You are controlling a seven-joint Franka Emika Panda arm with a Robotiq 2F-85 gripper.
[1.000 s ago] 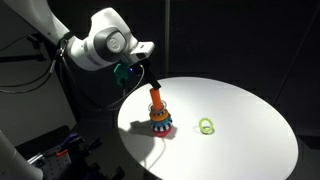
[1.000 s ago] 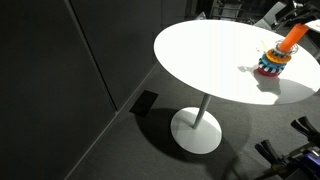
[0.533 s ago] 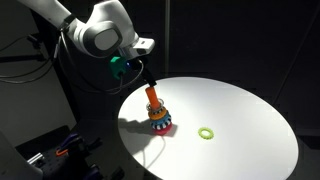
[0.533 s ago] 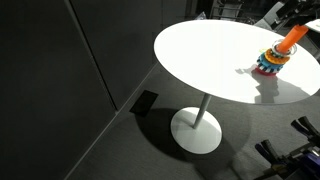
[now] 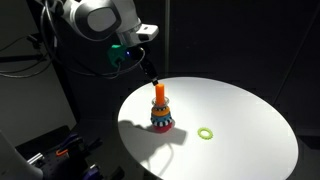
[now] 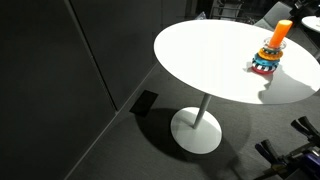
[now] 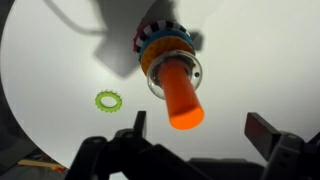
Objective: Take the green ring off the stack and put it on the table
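Note:
The green ring (image 5: 206,132) lies flat on the white table (image 5: 240,105), apart from the stack; it also shows in the wrist view (image 7: 108,101). The stack (image 5: 160,111) stands upright on the table with its orange peg on top, seen also in an exterior view (image 6: 271,55) and in the wrist view (image 7: 168,65). My gripper (image 7: 200,127) is open and empty, its fingers wide on either side of the peg top, above the stack. In an exterior view the gripper (image 5: 148,72) hangs above and left of the peg.
The round table stands on a single white pedestal with a round foot (image 6: 196,130) on grey floor. A dark wall panel (image 6: 60,80) stands beside it. Cables and equipment (image 5: 50,150) sit below the arm.
The gripper has risen up and away from the stack. The stack, tilted earlier, now stands upright. The green ring rocked on edge a second ago and now lies flat.

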